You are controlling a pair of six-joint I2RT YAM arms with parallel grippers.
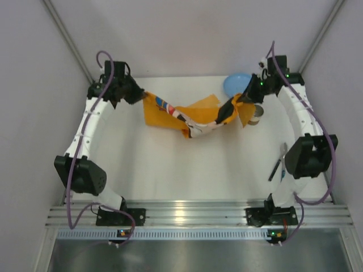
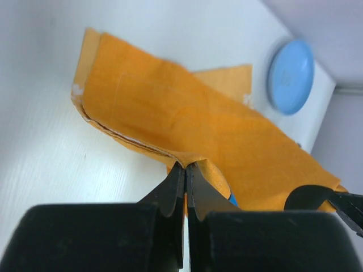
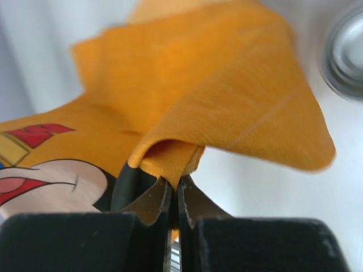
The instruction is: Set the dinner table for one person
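Above the dinner table [image 1: 170, 170], the placemat [image 1: 195, 116] sags lengthwise between left gripper [image 2: 185, 165] and right gripper [image 3: 174, 182], each clamped on one end.

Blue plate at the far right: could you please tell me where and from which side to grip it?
Probably the left rim, from above: the blue plate lies flat on the dinner table, leaving only its rim to pinch, and the right arm overhangs its right side.
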